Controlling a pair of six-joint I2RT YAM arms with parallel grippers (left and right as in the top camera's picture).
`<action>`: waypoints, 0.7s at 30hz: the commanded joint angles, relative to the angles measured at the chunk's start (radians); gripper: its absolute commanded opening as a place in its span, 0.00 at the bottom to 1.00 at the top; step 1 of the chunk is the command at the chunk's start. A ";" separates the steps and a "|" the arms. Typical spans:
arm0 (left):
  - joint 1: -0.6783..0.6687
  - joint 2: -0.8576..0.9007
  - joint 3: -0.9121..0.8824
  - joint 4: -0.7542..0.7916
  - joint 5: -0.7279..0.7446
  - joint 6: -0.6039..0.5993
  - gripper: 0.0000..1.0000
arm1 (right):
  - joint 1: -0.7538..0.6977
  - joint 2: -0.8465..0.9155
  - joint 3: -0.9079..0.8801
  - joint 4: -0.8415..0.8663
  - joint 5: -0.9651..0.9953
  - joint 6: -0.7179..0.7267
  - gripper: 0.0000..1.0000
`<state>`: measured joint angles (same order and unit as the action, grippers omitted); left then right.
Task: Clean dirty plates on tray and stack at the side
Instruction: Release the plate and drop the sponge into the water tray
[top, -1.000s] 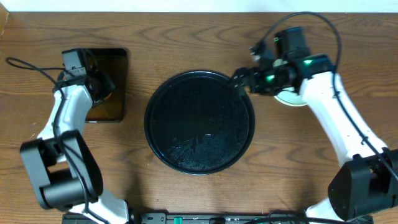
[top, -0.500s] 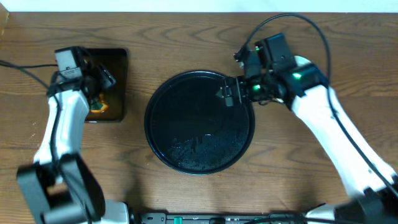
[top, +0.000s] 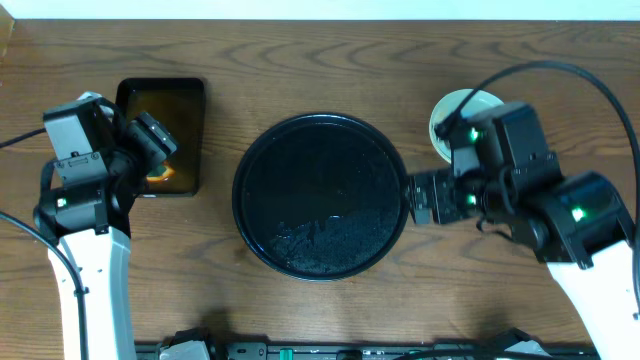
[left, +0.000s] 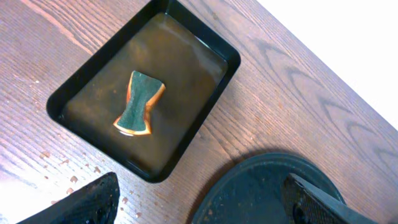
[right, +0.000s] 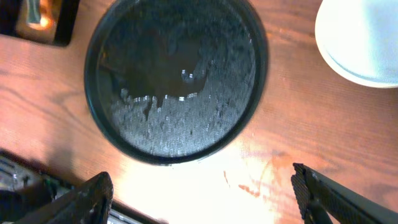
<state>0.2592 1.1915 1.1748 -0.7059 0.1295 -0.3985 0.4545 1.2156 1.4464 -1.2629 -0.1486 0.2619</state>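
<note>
The large round black tray (top: 320, 195) lies mid-table, wet, with no plate on it; it also shows in the right wrist view (right: 177, 78). A pale plate (top: 455, 108) rests on the table to the tray's right, partly hidden by my right arm, and its rim shows in the right wrist view (right: 364, 40). I cannot tell how many plates lie there. My right gripper (top: 420, 197) hovers open and empty by the tray's right rim (right: 202, 199). My left gripper (top: 157, 152) is open and empty above the small tray's left part.
A small rectangular black tray (left: 81, 93) at the left holds brownish water and a green and orange sponge (left: 140, 102). Water droplets spot the wood near it. Cables trail from both arms. Orange smears mark the wood near the round tray's front edge.
My left gripper opened and drew back, leaving the sponge in the small tray. My right arm swung from above the round tray's rim to its right side.
</note>
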 joint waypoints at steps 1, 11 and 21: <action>0.003 -0.003 0.002 -0.005 0.009 -0.006 0.84 | 0.045 -0.050 -0.048 -0.019 0.047 -0.009 0.95; 0.003 -0.002 0.002 -0.005 0.009 -0.006 0.84 | 0.060 -0.054 -0.101 -0.020 0.047 -0.008 0.99; 0.003 -0.002 0.002 -0.005 0.009 -0.006 0.85 | 0.060 -0.053 -0.101 -0.022 0.017 -0.005 0.99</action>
<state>0.2592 1.1896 1.1748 -0.7074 0.1299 -0.3996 0.5034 1.1629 1.3468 -1.2846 -0.1200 0.2569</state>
